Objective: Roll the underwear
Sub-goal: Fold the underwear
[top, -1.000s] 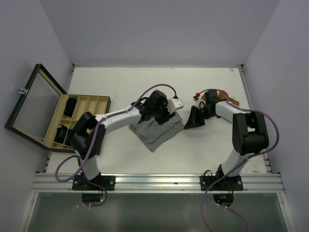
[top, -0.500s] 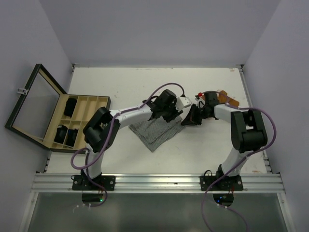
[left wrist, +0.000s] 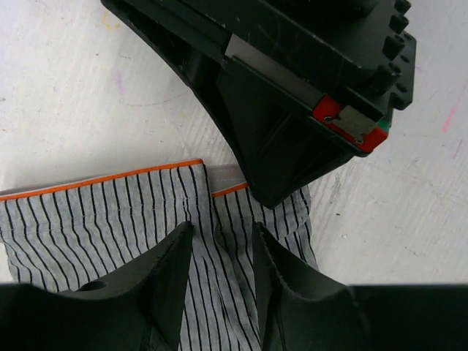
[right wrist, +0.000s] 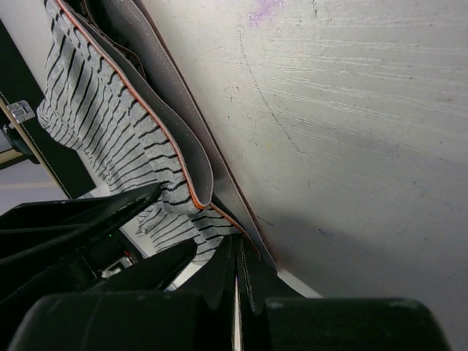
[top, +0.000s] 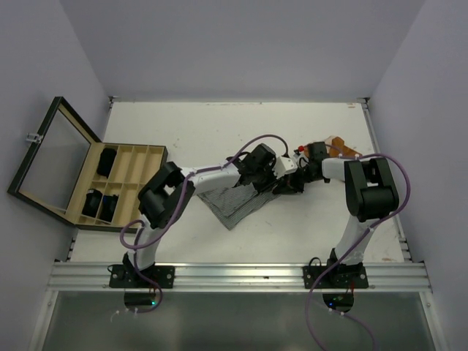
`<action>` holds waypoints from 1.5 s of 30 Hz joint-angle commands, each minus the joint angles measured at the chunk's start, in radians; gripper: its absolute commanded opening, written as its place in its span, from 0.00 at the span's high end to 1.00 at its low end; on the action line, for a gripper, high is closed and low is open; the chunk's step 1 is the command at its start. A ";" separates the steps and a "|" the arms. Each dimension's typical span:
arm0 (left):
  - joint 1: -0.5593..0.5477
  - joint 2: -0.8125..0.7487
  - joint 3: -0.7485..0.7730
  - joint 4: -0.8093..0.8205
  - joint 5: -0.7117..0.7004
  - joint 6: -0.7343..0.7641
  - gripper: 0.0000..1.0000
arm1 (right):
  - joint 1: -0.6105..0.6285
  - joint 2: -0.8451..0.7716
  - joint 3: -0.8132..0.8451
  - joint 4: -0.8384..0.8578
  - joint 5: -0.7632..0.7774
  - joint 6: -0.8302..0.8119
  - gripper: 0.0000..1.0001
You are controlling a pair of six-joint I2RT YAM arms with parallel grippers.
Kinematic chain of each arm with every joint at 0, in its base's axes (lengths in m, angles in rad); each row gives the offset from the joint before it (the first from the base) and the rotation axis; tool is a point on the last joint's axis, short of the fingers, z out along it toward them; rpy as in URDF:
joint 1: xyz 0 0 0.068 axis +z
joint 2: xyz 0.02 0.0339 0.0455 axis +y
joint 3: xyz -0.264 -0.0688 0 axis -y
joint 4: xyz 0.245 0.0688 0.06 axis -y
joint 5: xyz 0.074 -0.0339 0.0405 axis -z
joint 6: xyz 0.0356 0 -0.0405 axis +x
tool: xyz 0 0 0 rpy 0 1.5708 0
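Note:
The grey striped underwear (top: 232,202) lies flat on the table, with an orange-edged waistband (left wrist: 110,181). My left gripper (left wrist: 219,245) is over its right end, jaws a little apart, with striped cloth between the fingertips (left wrist: 170,274). My right gripper (right wrist: 238,252) meets it from the right, low on the table, jaws closed at the waistband edge (right wrist: 197,186). In the top view the left gripper (top: 268,170) and the right gripper (top: 287,184) nearly touch. An orange-brown garment (top: 344,147) lies at the far right. Black rolled pieces (top: 108,161) sit in the box.
The compartmented wooden box (top: 139,157), its glass lid (top: 45,155) open, stands at the table's left edge. The right gripper's body (left wrist: 292,102) fills the top of the left wrist view. White walls close in the table on three sides.
My left gripper has moved right along the striped cloth to its right end. My right gripper has only sunk a little at the same cloth edge, so the two now meet.

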 commanded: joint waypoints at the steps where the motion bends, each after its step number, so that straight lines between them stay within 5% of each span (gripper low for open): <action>1: -0.002 0.015 0.037 0.016 -0.013 0.004 0.59 | -0.007 0.041 -0.001 0.013 0.104 -0.031 1.00; 6: -0.003 0.020 0.031 0.034 -0.065 0.004 0.76 | -0.007 0.046 -0.001 0.011 0.104 -0.032 1.00; 10: -0.003 0.014 0.023 0.039 -0.086 0.006 1.00 | -0.012 0.050 -0.002 0.013 0.105 -0.032 1.00; 26: -0.051 -0.175 -0.095 0.033 0.036 -0.025 1.00 | -0.027 0.064 -0.011 0.026 0.110 -0.019 1.00; 45: -0.085 -0.014 -0.080 0.028 0.023 -0.043 1.00 | -0.055 0.040 -0.019 0.019 0.107 -0.026 1.00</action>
